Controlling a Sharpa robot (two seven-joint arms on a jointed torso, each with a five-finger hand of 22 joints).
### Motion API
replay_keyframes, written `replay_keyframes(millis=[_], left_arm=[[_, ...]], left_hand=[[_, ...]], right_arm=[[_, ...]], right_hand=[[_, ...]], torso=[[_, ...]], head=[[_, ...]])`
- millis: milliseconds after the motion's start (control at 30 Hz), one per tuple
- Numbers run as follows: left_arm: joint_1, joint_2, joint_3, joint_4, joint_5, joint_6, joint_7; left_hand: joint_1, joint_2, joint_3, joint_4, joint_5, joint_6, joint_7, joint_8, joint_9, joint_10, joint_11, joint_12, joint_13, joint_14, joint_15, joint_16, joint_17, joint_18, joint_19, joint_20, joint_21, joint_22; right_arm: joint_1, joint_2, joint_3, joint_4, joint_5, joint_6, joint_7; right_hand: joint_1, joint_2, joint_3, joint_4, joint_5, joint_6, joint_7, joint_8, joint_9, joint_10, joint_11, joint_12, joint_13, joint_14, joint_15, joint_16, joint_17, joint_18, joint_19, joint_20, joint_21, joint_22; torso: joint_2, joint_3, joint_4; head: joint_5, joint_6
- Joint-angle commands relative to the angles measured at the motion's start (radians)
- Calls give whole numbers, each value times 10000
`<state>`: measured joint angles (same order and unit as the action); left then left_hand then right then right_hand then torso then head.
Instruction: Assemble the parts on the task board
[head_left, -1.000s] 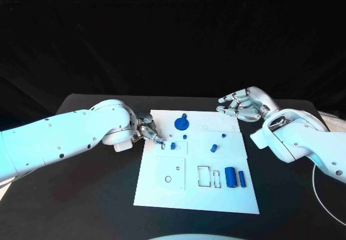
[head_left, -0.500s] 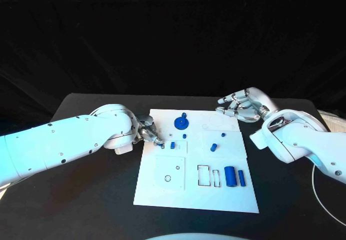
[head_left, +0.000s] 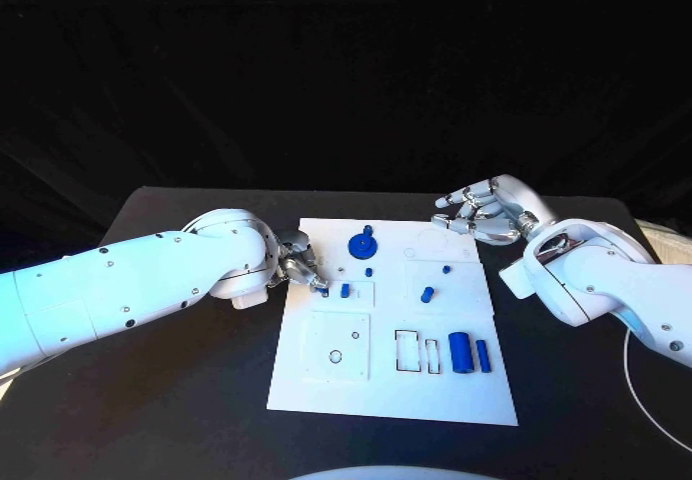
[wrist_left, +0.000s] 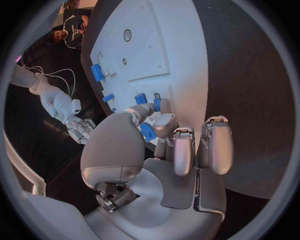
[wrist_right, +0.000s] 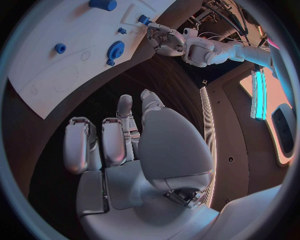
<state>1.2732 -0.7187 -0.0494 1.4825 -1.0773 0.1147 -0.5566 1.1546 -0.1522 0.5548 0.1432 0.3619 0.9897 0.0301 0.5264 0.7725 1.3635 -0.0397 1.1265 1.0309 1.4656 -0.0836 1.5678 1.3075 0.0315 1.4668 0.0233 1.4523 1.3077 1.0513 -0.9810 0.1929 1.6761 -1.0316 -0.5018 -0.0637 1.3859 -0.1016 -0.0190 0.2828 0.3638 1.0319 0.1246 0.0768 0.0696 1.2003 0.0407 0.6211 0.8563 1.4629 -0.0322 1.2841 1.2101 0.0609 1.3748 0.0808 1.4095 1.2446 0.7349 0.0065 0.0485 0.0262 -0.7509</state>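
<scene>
The white task board (head_left: 433, 400) lies mid-table. My left hand (head_left: 299, 268) hovers at its left edge and pinches a small blue part (wrist_left: 147, 131) between thumb and finger, just beside a small blue piece (head_left: 345, 290) standing in a square recess. A blue gear (head_left: 364, 243) sits near the far edge. Small blue pegs (head_left: 427, 294) lie around the board's middle. A thick blue cylinder (head_left: 460, 352) and a thin blue bar (head_left: 483, 356) lie at the near right. My right hand (head_left: 483, 212) hangs over the board's far right corner, fingers loosely bent, holding nothing.
Black table (head_left: 173, 400) surrounds the board on all sides. Outlined recesses (head_left: 415, 352) sit next to the cylinder, and a small ring hole (head_left: 336, 357) marks the near-left panel. A thin white cable (head_left: 635, 400) curves along the table's right side.
My left arm has swung slightly, while its hand stays at the board's left edge with the small part. The right hand has not moved.
</scene>
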Motion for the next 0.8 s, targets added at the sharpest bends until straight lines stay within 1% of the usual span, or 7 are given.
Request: replay_keyframes(millis=[33,233,567,700,800], left_arm=[[-31,23,-19,-13,-92,319,140],[-32,34,-19,-35,-92,490,196],[-32,38,-19,-62,-92,751,158],[-32,56,-20,-74,-92,932,125],[-31,95,-21,-93,-92,1018,93]], left_hand=[[7,82,1483,-1480,114,89,-21,-26,10,92,-31,69,23,1052,-89,30,2633,-17,559,-62,41,1886],[-45,40,1515,-1535,254,135,-30,-39,8,123,-39,73,36,1052,-96,30,2633,-19,562,-67,43,1893],[-70,13,1523,-1563,316,157,-36,-46,7,136,-44,67,30,1052,-97,30,2633,-23,569,-69,59,1906],[-114,-16,1544,-1606,458,196,-44,-61,5,167,-51,73,45,1052,-102,30,2633,-22,568,-72,54,1908],[-123,-20,1546,-1613,483,202,-45,-64,5,171,-51,73,46,1052,-103,30,2633,-23,570,-73,58,1911]], right_arm=[[-8,1,0,9,-82,133,77],[-8,-1,0,8,-82,135,72],[-8,-6,0,6,-82,146,65],[-9,-20,0,11,-82,143,60],[-9,-20,0,12,-82,141,60]], right_hand=[[8,24,-54,-21,56,11,36,36,8,-63,6,-67,-18,327,2,-58,-20,131,-64,-29,-53,-14],[8,24,-54,-21,56,11,36,36,8,-63,6,-67,-18,327,2,-58,-20,131,-64,-29,-53,-14],[8,24,-54,-21,56,11,36,36,8,-63,6,-67,-18,327,2,-58,-20,131,-64,-29,-53,-14],[8,24,-54,-21,56,11,36,36,8,-63,6,-67,-18,327,2,-58,-20,131,-64,-29,-53,-14],[8,24,-54,-21,56,11,36,36,8,-63,6,-67,-18,327,2,-58,-20,131,-64,-29,-53,-14]], torso=[[1,2,-9],[3,-2,3],[-2,-6,0],[-3,-11,20],[-5,-7,9]], head=[[-1,-21],[-8,-41],[-2,-57],[5,-78],[21,-70]])
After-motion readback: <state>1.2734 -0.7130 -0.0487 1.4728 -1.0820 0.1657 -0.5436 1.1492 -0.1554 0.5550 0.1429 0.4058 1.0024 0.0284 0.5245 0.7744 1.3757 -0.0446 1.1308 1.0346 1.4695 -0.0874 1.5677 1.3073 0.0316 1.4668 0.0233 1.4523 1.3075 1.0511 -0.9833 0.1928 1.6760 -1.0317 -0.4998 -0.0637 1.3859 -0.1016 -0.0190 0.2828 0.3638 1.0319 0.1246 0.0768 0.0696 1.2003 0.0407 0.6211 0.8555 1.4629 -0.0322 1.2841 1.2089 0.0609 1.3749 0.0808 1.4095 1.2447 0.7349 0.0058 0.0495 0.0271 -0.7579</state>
